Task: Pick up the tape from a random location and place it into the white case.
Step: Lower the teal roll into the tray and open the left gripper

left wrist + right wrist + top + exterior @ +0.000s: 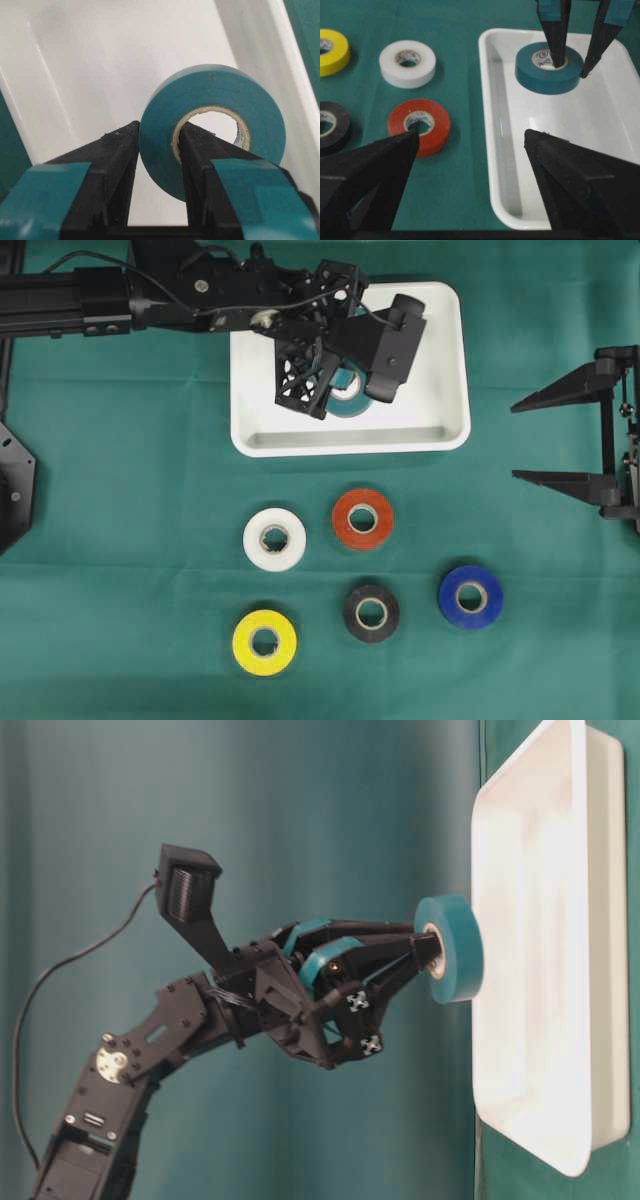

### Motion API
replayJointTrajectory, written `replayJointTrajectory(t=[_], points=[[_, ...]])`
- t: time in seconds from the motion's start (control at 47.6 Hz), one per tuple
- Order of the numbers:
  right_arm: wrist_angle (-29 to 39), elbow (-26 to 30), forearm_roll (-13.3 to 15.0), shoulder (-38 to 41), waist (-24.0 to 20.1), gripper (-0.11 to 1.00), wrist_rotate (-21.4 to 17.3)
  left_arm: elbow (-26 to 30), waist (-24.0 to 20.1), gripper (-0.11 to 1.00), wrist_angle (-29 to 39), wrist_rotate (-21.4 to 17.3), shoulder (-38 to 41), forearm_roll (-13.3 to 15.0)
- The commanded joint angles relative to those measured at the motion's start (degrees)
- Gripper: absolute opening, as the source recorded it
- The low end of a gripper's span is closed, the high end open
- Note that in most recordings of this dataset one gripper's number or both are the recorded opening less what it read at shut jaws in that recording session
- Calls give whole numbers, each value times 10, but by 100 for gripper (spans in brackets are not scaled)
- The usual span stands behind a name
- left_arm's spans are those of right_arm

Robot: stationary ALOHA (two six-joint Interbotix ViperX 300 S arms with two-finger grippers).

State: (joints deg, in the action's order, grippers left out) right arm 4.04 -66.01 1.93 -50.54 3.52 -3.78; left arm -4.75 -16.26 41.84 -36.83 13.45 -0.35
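1. The left pincer (159, 150) is clamped on the teal ring-shaped roll of vinyl tape (212, 127): one black finger sits inside the cardboard core, the other presses the outer face, so the grip pinches one wall of the ring.

2. The roll is over the floor of the shallow white rectangular plastic case (440, 430), toward its middle and clear of the rim. The right wrist view shows it held in the air, clearly off the floor.

3. The step in hand looks like lowering the roll into the case. To do it well, I would bring the roll flat onto the case floor before opening, part the fingers only enough to free the wall, then lift straight up so the inner finger leaves the core without dragging the roll toward the rim.

4. The case holds nothing beneath this teal roll.

5. In front of the case on the green-covered table (120, 540) lie five more rolls: white (274, 538) and red-orange (362, 518) nearest it, then yellow (264, 642), black (371, 612) and blue (470, 595) further off.

6. The right pincer (560, 437) stands wide and empty, well to the side of the case.
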Motion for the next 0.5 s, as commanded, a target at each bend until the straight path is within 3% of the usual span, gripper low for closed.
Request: replayJointTrajectory(t=[0.0,0.483], points=[[-4,14,3,4,-1,92,0,-4,-9,21,-16,-2,-4,1],[-5,12,4,17,-1,92,1,-9,-32,21,-48,-1,46,2]])
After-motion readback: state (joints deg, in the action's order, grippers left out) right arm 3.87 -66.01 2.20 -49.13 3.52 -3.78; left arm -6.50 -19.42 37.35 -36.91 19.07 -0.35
